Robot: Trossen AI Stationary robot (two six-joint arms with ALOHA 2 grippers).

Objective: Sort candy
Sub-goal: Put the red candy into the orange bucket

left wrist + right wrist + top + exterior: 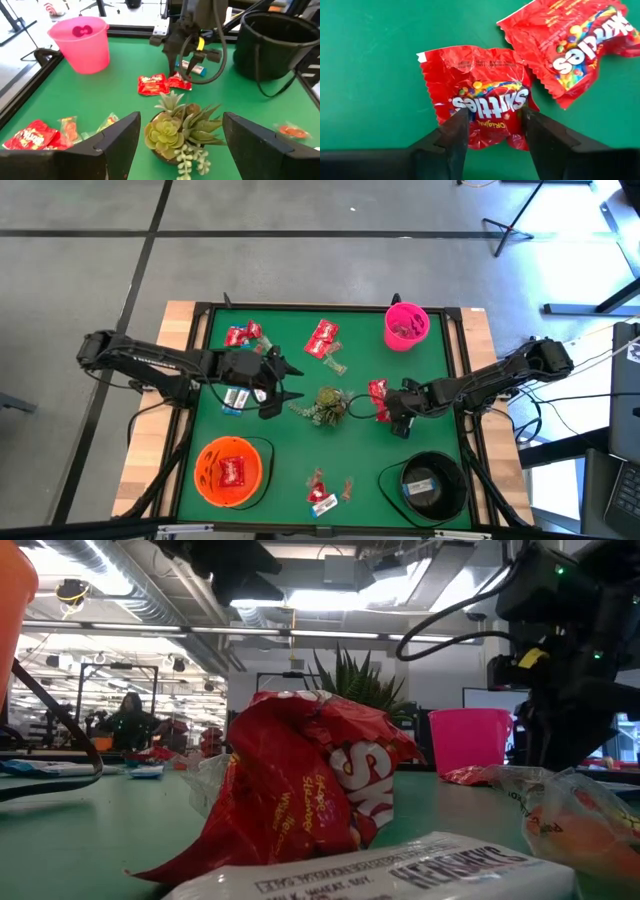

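Observation:
Candy lies scattered on the green table point(300, 450). Two red packets point(378, 392) lie right of a small succulent point(328, 405). My right gripper point(495, 114) points down over them, open. Its fingers stand either side of the nearer red packet point(480, 95); the second packet point(570, 45) lies just beyond. My left gripper point(181, 117) hovers open left of the succulent point(180, 132), holding nothing. More red packets point(323, 338) lie at the far side. White-and-blue ones point(235, 398) lie under the left arm. My right gripper comes from above, slanting down, and its two fingers point(455, 135) stand at the two sides of the packet's near end point(492, 132). The packet lies flat on the table. I cannot tell whether the fingers touch it.
An orange bowl point(205, 480) with a red packet stands near left. A black bowl point(455, 498) with a white-and-blue packet stands near right, a pink cup point(406, 325) far right. Loose candy point(322, 492) lies between the bowls. A raised black rim point(330, 307) edges the table.

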